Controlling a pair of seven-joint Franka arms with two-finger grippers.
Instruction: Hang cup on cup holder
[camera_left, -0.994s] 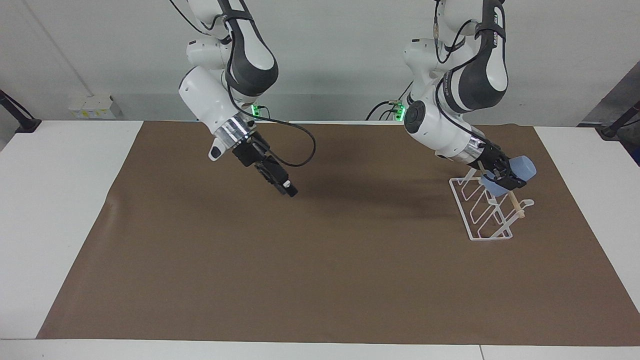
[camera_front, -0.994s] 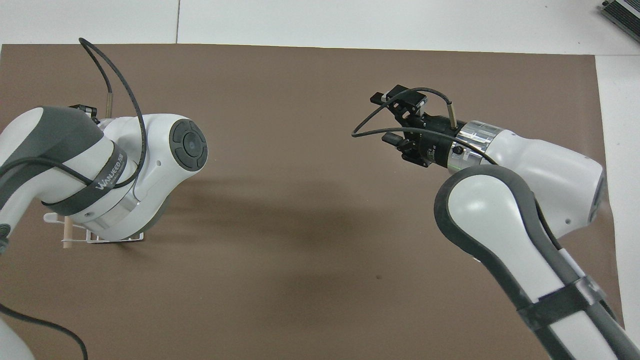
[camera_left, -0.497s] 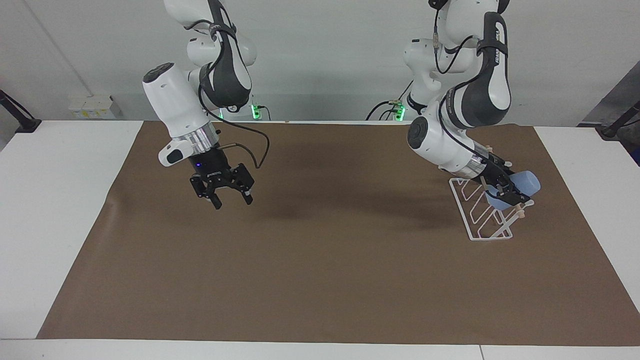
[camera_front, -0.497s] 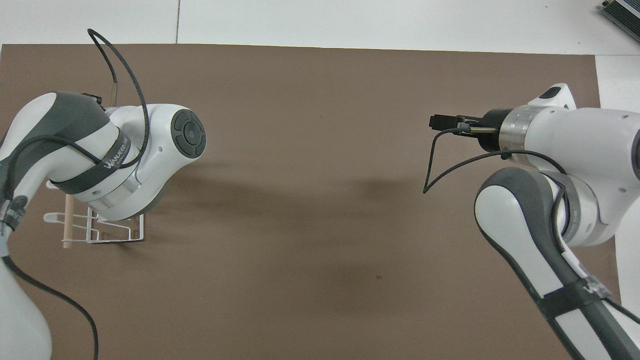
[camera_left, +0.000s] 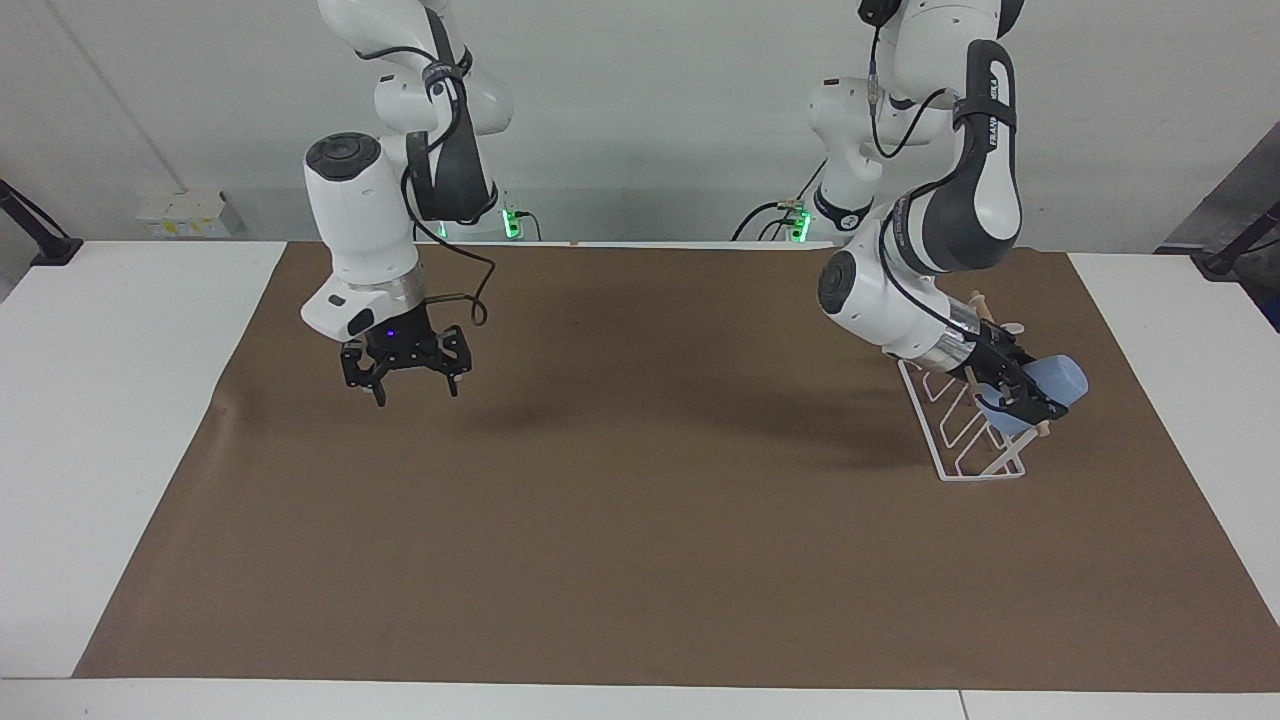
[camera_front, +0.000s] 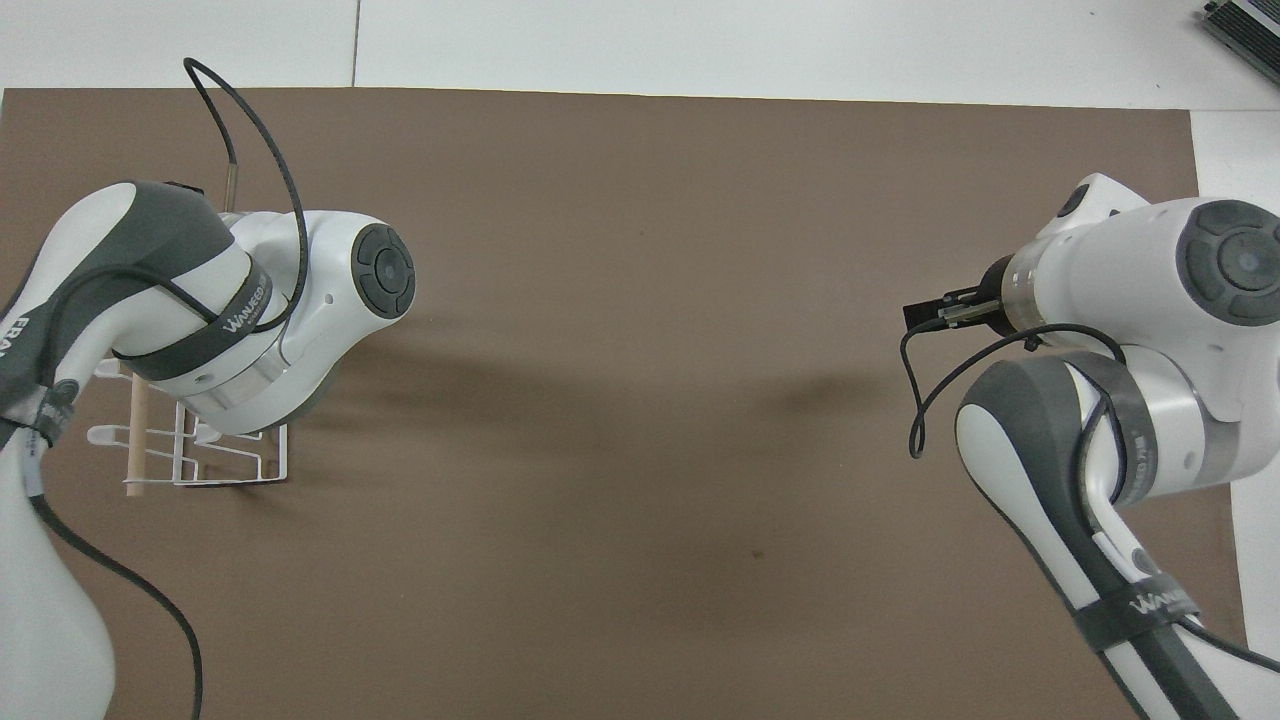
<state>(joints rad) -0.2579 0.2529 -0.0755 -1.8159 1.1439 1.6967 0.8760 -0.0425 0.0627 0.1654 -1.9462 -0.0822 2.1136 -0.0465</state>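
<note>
Facing view: right gripper (camera_left: 417, 389) hangs spread and empty over the mat (camera_left: 640, 520), left gripper (camera_left: 1030, 398) clenched on the cup (camera_left: 1058, 381) at the holder's (camera_left: 960, 440) dowel end; overhead, the left arm hides gripper and cup.

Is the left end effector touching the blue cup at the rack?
Touching. In the facing view the left end effector is clamped on the cup over the cup holder; the overhead view hides it.
</note>
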